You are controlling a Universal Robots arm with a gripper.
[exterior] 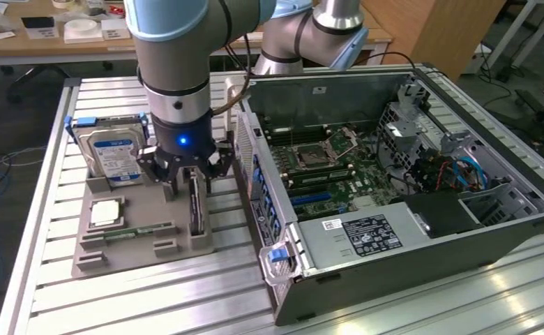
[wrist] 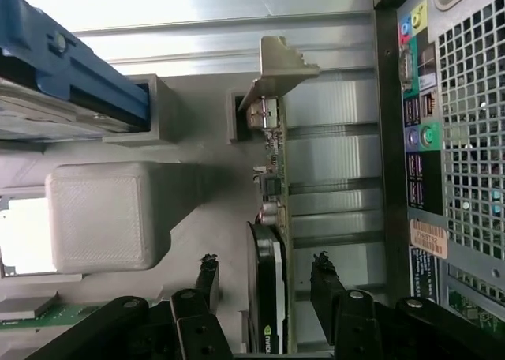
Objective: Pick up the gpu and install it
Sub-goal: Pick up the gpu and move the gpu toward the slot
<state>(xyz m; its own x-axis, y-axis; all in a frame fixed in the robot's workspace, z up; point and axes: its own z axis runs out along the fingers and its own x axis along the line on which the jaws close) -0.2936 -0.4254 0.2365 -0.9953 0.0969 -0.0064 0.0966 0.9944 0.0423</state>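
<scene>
I see the slatted metal table (exterior: 160, 307) carrying the open computer case (exterior: 495, 237) on the exterior view's right, its motherboard exposed. The arm (exterior: 174, 63) comes down beside the case, over the grey holder block (exterior: 141, 258) on the exterior view's left. At the back of that block the hard drive (exterior: 112, 157) stands upright in a blue frame. The gpu (exterior: 196, 209) stands on edge in its slot in the block, on the side nearest the case, with its silver bracket (wrist: 280, 68) at one end. My gripper (exterior: 190, 183) is wide open and straddles the card, one of its fingers (wrist: 207, 269) on each side with a gap either way, so it grips nothing. A memory stick (exterior: 137, 230) stands on its long edge in the block
</scene>
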